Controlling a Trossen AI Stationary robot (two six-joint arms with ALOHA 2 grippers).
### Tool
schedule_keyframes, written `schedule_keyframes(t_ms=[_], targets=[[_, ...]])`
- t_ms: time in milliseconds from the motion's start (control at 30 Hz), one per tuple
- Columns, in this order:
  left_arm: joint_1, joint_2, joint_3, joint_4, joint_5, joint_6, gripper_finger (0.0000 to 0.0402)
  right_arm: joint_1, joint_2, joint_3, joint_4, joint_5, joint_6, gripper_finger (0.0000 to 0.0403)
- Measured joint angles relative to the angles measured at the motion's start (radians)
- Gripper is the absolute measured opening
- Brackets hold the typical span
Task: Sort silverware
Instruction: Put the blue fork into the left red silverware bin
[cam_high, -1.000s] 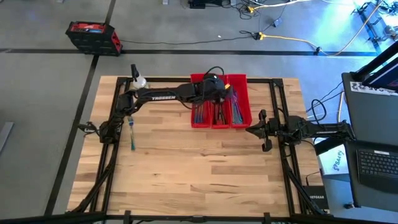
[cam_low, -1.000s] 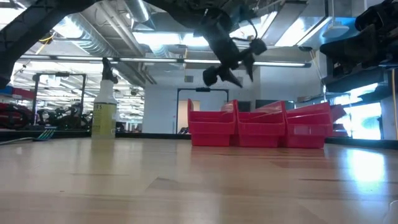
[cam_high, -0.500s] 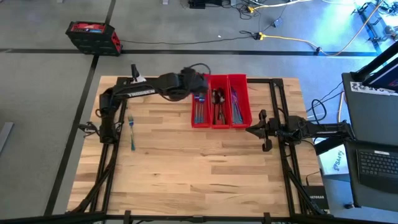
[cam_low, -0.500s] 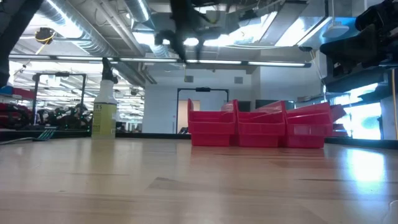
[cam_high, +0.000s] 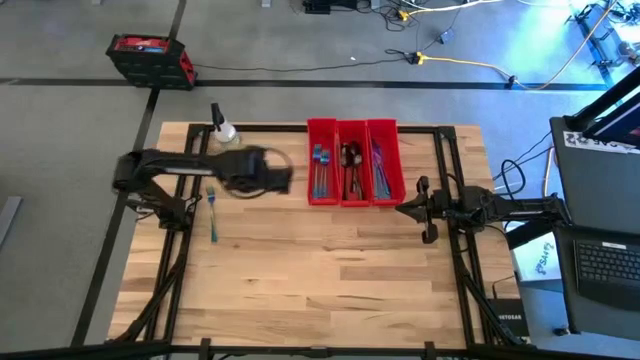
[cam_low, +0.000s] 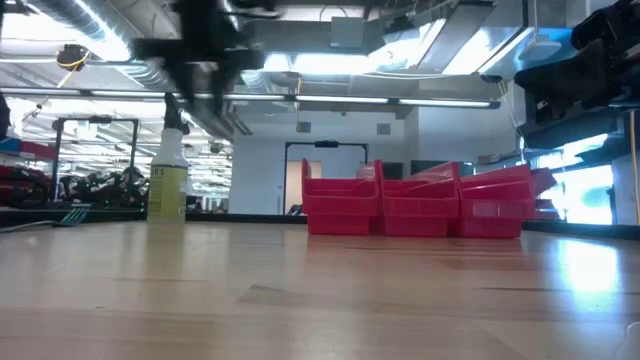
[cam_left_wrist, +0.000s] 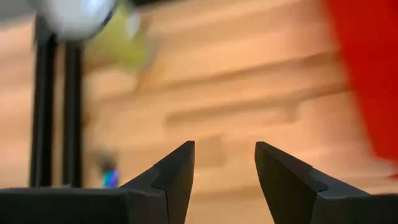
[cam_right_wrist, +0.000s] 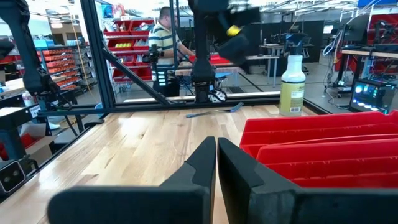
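Now my left tool (cam_high: 262, 180) hangs over the bare counter (cam_high: 330, 270) between the spray bottle (cam_high: 222, 129) and the three red bins (cam_high: 354, 160), fingers parted and empty. Most silverware (cam_high: 347, 168) already lies sorted in the bins — one last fork (cam_high: 212, 216) rests by the left edge, so I judge the fetching step is in hand: reach it, descend, and pinch its thin handle. My right tool (cam_high: 411, 210) waits clenched beside the bins.

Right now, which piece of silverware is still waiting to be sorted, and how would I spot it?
Start at the wooden table and go to its left side, away from the three red bins. Below the spray bottle lies a blue fork, the only piece loose on the bare wood.
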Motion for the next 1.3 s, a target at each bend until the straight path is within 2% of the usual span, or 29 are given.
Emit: schedule_keyframes(t_ms=[67,167,233,300,400,633,900,1300], targets=[[-0.016,-0.07,-0.117,-0.039,0.078,-0.143,0.0155,0.0,0.0,0.0,0.0,0.002,0.0,0.0001],[-0.025,-0.178,-0.286,-0.116,0.269,-0.33,0.0155,0.0,0.0,0.0,0.0,0.002,0.0,0.0001],[-0.027,-0.246,-0.383,-0.125,0.391,-0.373,0.0155,0.0,0.0,0.0,0.0,0.002,0.0,0.0001],[-0.042,-0.301,-0.455,-0.054,0.457,-0.362,0.0155,0.0,0.0,0.0,0.0,0.002,0.0,0.0001],[-0.061,-0.339,-0.52,0.018,0.464,-0.378,0.0155,0.0,0.0,0.0,0.0,0.002,0.0,0.0001],[-0.058,-0.339,-0.661,0.124,0.478,-0.389,0.0155,0.0,0.0,0.0,0.0,0.002,0.0,0.0001],[-0.023,-0.312,-0.66,0.127,0.407,-0.427,0.0155,0.0,0.002,0.0,0.001,0.002,0.0,0.0001],[-0.129,-0.231,-0.663,0.173,0.263,-0.778,0.0155,0.0,0.011,0.0,0.001,0.002,0.0,0.0001]])
